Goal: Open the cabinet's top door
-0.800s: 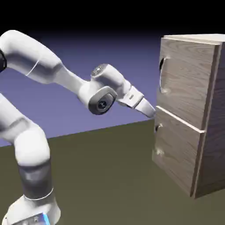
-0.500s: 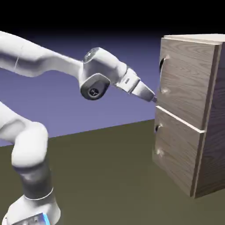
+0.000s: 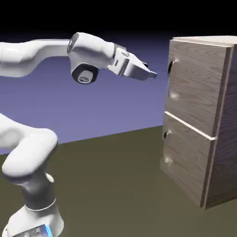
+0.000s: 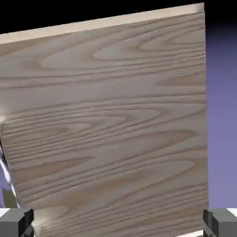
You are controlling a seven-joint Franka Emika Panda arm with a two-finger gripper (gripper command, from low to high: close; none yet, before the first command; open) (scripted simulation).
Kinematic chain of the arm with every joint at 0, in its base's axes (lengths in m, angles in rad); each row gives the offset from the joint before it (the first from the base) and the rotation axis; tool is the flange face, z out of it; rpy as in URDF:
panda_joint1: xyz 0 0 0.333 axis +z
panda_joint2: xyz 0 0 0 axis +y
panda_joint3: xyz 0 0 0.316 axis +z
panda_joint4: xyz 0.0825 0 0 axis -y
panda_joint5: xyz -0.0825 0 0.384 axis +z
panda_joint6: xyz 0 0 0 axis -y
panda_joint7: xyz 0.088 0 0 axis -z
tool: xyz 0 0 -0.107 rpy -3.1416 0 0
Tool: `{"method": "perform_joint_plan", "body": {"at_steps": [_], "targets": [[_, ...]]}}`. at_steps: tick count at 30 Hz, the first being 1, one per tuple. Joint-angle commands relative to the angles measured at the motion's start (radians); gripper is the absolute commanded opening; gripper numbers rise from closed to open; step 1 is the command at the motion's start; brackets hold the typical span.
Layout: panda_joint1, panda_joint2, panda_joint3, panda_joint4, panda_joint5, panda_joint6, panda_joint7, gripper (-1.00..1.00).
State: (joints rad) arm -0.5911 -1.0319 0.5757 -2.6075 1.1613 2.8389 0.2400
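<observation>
Against the blue-violet backdrop the cabinet (image 3: 203, 115) is standing at the worktop's (image 3: 106, 185) right, its top door (image 3: 192, 83) sitting shut, while the pincer (image 3: 150, 73) is hovering open short of the handle (image 3: 171, 67), risking missing that thin curve.

light: even, soft | top: black band | focus: sharp | glare: none
</observation>
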Motion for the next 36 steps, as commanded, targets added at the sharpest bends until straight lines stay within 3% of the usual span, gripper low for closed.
{"method": "perform_joint_plan", "body": {"at_steps": [1,32,36], "targets": [[-0.023,-0.017,0.022,0.008,0.044,-0.007,-0.019,1.0],[-0.688,-0.527,0.657,0.231,1.325,-0.226,-0.572,1.0],[-0.836,-0.515,0.685,0.37,1.366,-0.233,-0.569,1.0]]}}
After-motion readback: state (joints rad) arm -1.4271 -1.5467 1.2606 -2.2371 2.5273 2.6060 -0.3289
